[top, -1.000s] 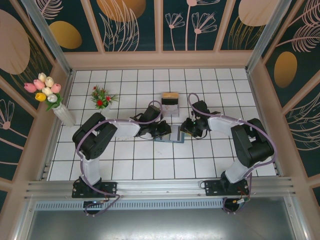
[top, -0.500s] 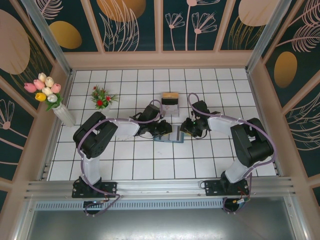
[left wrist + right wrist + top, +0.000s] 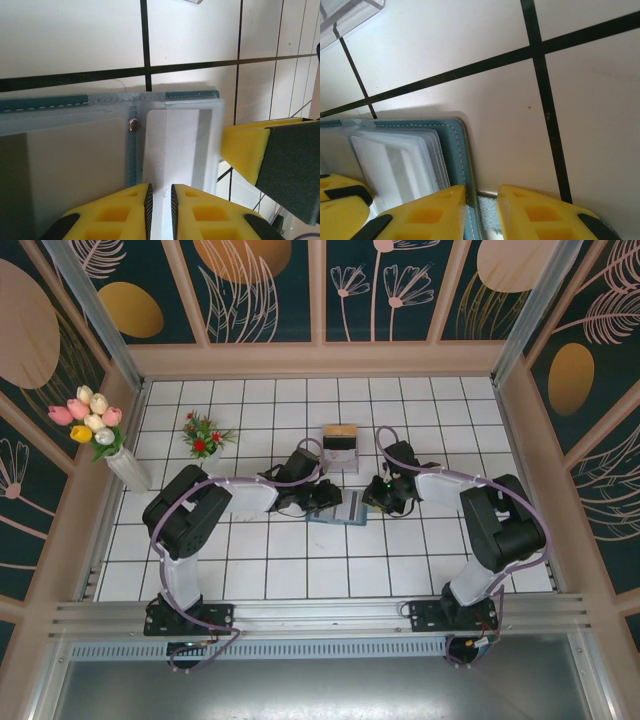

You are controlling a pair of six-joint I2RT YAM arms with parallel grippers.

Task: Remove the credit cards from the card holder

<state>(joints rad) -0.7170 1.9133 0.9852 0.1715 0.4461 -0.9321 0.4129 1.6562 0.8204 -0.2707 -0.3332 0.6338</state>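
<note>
**White-tiled table (image 3: 250, 570): 1 card holder, 2 claws at work**

Mid-table, 1 teal card holder (image 3: 340, 510) lies open. The left claw (image 3: 160, 200) is part open just over 1 pale card (image 3: 180, 145). The right claw (image 3: 482, 210) straddles the holder's right cover edge; clamped or not, I cannot tell. The cards (image 3: 405, 160) look light, stiff and slick, so grip an exposed edge and slide flat. Several overlap; the exact count is unclear.

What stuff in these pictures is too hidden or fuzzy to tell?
- Top view: the wallet is tiny, and the left gripper and right gripper crowd its sides, so what's inside can't be made out.
- Left wrist view: the pale sheet under the left gripper is blurry; card or plastic sleeve, can't tell.
- Right wrist view: the white layers inside the wallet glare together, and the picture's edge cuts them off.
</note>
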